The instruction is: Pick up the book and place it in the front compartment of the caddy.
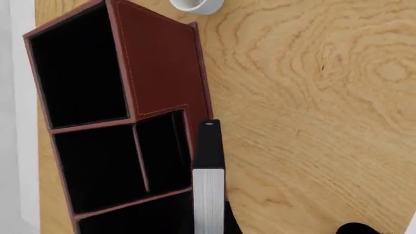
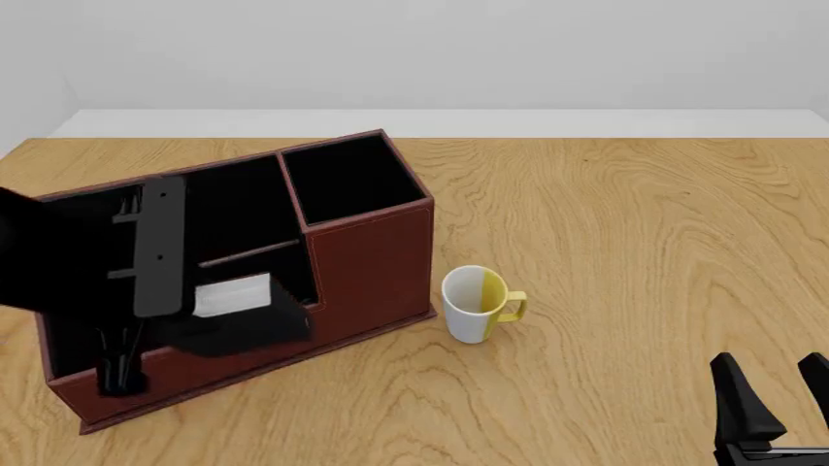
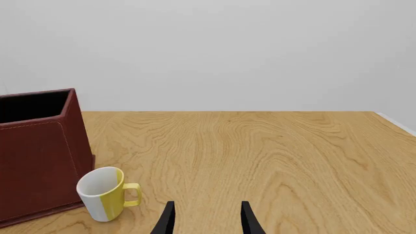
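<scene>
The book (image 2: 237,309), black with a white page edge, hangs tilted over the low front wall of the dark red-brown caddy (image 2: 369,257). In the left wrist view the book (image 1: 209,190) shows edge-on along the front rim of the caddy (image 1: 159,63), beside its black-lined compartments. My left gripper (image 1: 209,228) is shut on the book's near end; only one finger shows beside it. The left arm (image 2: 158,243) hides part of the caddy's left side. My right gripper (image 2: 771,374) stands open and empty over the table's near right corner, far from the caddy (image 3: 36,161).
A white-and-yellow mug (image 2: 473,303) stands upright just right of the caddy's front corner, handle to the right; the mug (image 3: 103,192) also shows in the right wrist view, and its rim (image 1: 195,5) in the left wrist view. Bare wooden table (image 2: 647,223) spreads to the right.
</scene>
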Available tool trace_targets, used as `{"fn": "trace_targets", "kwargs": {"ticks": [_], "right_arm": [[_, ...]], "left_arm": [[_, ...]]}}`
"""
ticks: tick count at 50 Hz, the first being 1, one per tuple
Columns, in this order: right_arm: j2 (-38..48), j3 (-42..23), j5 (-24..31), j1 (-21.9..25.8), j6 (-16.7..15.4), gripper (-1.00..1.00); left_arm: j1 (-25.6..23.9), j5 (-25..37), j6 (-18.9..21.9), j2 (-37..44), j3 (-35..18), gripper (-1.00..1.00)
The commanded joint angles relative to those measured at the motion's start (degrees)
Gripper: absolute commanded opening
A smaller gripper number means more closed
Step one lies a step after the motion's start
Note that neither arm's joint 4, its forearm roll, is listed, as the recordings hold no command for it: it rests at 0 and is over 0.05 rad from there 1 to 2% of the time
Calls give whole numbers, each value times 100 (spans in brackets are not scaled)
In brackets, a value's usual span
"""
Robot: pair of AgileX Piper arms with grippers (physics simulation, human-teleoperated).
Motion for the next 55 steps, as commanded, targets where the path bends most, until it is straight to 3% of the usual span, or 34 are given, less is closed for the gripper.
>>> {"fn": "trace_targets", "kwargs": {"ticks": [1, 10, 13, 24, 27, 32, 38, 40, 51, 55], "right_arm": [[0, 0, 0, 0, 1, 100], [-1, 0, 0, 0, 0, 100], [1, 0, 0, 0, 1, 100], [-1, 0, 0, -1, -1, 100], [0, 0, 0, 1, -1, 100], [0, 0, 0, -1, 0, 100], [0, 0, 0, -1, 1, 100], [-1, 0, 0, 0, 2, 100], [-1, 0, 0, 1, 0, 100], [0, 0, 0, -1, 0, 100]], "left_arm": [[377, 54, 524, -104, -219, -100], [259, 54, 379, 144, -752, -100], [517, 54, 626, 128, -752, -100], [514, 54, 344, 498, -1378, -100], [824, 54, 634, 441, -1250, -100], [880, 54, 637, 551, -1375, -100], [1447, 54, 1352, 461, -1267, -100], [1417, 54, 1250, 539, -1338, -100], [1624, 54, 1619, 614, -1584, -100], [1554, 54, 1557, 736, -1798, -100]]}}
